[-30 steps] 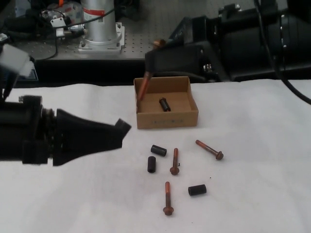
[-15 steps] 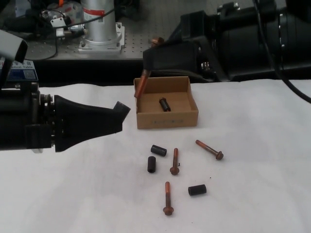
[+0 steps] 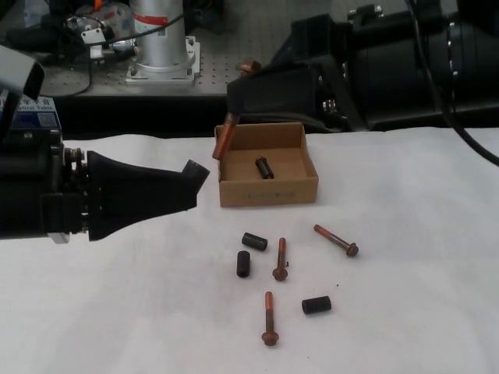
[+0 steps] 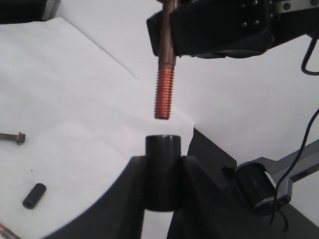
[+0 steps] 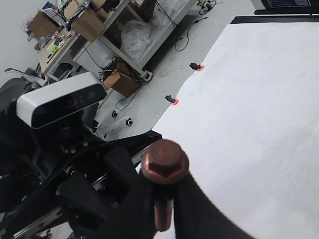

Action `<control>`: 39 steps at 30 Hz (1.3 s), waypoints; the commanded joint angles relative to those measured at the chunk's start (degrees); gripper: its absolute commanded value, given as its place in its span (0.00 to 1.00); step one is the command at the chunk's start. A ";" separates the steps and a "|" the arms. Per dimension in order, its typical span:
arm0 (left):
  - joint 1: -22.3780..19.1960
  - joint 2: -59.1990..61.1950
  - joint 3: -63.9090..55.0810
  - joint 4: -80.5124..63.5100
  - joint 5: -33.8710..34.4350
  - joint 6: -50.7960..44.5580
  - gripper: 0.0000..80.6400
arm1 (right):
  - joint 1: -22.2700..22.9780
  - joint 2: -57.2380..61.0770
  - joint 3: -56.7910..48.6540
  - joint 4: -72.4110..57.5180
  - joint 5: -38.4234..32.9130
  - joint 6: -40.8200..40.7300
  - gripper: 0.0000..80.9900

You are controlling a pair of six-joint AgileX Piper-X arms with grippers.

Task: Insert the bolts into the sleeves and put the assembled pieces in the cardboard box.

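My left gripper is shut on an upright black sleeve, its open end facing up. Just above it hangs a copper bolt, threaded tip down and apart from the sleeve's mouth. My right gripper is shut on that bolt's shank. Its hexagonal head faces the right wrist camera. In the high view the left gripper is left of the cardboard box, and the right gripper holds the bolt over the box's back left corner. A dark piece lies in the box.
Three loose bolts and three loose black sleeves lie on the white bench in front of the box. A metal post stands behind the bench.
The left gripper with its sleeve has moved up and back toward the box's left side. The right gripper has shifted the bolt slightly left, over the sleeve.
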 commanded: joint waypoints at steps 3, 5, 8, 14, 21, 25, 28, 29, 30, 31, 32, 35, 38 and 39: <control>0.17 -0.59 -0.10 -3.26 0.63 -2.45 0.01 | 0.98 -0.02 -0.14 -1.98 -0.97 0.15 0.04; 0.17 -0.59 -0.10 -4.13 0.63 -3.32 0.01 | 1.49 -0.02 -0.14 -1.95 -0.97 0.15 0.04; 0.17 -0.59 -0.10 -4.79 0.79 -3.31 0.01 | 2.27 -0.02 -0.14 -2.65 -0.97 0.15 0.04; 0.17 -0.59 -0.10 -5.03 0.68 -4.37 0.01 | 2.81 -0.02 -0.14 -3.53 -0.97 0.15 0.04; 0.17 -0.59 -0.10 -5.23 0.41 -4.36 0.01 | 3.28 -0.02 -0.14 -3.53 -0.97 0.15 0.04; 0.17 -0.59 -0.10 -8.65 -0.95 -4.86 0.01 | 3.28 -0.02 -0.14 -3.53 -0.97 0.15 0.04; 0.17 -0.59 -0.10 -13.19 -2.30 -7.22 0.01 | 3.28 -0.02 -0.14 -3.53 -0.97 0.15 0.04; 0.17 -0.59 -0.10 -14.49 -2.41 -7.89 0.01 | 3.28 -0.02 -0.14 -3.53 -0.97 0.15 0.04; 0.17 -0.59 -0.10 -15.18 -2.42 -8.12 0.01 | 3.28 -0.02 -0.14 -3.53 -0.97 0.15 0.04; 0.17 -0.59 -0.10 -15.37 -2.42 -8.11 0.01 | 3.28 -0.02 -0.14 -3.53 -0.97 0.15 0.04; 0.17 -0.59 -0.10 -15.37 -2.42 -8.11 0.01 | 3.28 -0.02 -0.14 -3.53 -0.97 0.15 0.04; 0.17 -0.59 -0.10 -15.37 -2.42 -8.11 0.01 | 3.28 -0.02 -0.14 -3.53 -0.97 0.15 0.04; 0.17 -0.59 -0.10 -15.36 -2.61 -8.11 0.01 | 3.27 -0.02 -0.14 -3.53 -2.39 0.15 0.04; 0.17 -0.59 -0.10 -15.36 -2.89 -8.11 0.01 | 3.27 -0.02 -0.14 -3.53 -3.01 0.15 0.04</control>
